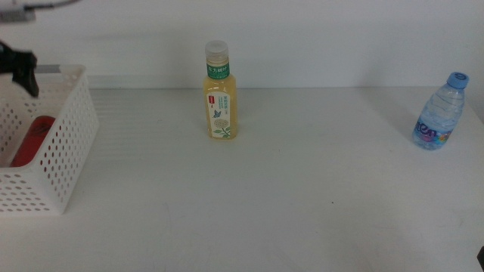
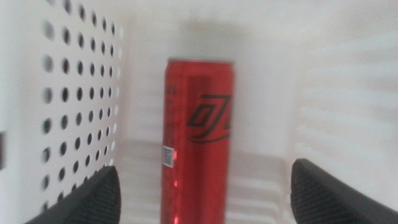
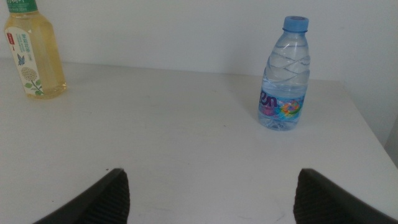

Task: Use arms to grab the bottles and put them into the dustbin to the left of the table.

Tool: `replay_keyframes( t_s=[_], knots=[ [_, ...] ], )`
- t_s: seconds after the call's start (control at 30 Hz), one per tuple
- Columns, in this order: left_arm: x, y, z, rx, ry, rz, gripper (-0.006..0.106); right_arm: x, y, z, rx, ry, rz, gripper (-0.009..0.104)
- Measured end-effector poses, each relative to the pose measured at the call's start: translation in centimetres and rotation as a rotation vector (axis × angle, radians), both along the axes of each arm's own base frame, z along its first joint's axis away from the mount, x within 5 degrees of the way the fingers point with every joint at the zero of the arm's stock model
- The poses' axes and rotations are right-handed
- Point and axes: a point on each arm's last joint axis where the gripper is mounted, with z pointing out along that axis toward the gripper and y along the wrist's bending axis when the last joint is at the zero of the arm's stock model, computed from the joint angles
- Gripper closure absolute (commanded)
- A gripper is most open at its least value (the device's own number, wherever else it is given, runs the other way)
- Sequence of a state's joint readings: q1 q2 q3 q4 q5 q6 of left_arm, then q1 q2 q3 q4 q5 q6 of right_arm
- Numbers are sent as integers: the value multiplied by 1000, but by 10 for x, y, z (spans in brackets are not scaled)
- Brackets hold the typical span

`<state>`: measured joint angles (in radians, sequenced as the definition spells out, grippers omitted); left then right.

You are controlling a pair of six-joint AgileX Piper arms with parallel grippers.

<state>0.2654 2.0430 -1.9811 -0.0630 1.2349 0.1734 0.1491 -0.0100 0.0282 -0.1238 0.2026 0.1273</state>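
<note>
Left wrist view: end effector (image 2: 202, 193) spread above can (image 2: 199, 143) in dustbin (image 2: 74, 99).

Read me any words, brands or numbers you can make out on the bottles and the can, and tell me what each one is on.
Water bottle: large label letters, maybe "en"; cut off, not surely readable.
Tea bottle: green and red labels carry print too small to read.
Red can: a dark slanted logo and a small white code patch, both too blurred to read.

A plain white wall (image 1: 340, 38) (bare, evenly lit) rises behind everything.
</note>
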Motion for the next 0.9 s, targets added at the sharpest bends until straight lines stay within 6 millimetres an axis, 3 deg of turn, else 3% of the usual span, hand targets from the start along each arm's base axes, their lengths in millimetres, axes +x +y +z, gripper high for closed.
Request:
replay_keyframes(
  t_s=[0.2,0.37,0.5,0.67,0.9],
  knots=[
    [-31,-59,63,89,-109,-72,15,0,0,0,0,0,0,0],
    [-79,-111,102,125,-248,-155,19,0,0,0,0,0,0,0],
    [-117,-144,120,128,-373,-234,19,0,0,0,0,0,0,0],
    [-155,-168,120,104,-461,-305,19,0,0,0,0,0,0,0],
    [-196,-184,89,47,-563,-385,19,0,0,0,0,0,0,0]
  ],
)
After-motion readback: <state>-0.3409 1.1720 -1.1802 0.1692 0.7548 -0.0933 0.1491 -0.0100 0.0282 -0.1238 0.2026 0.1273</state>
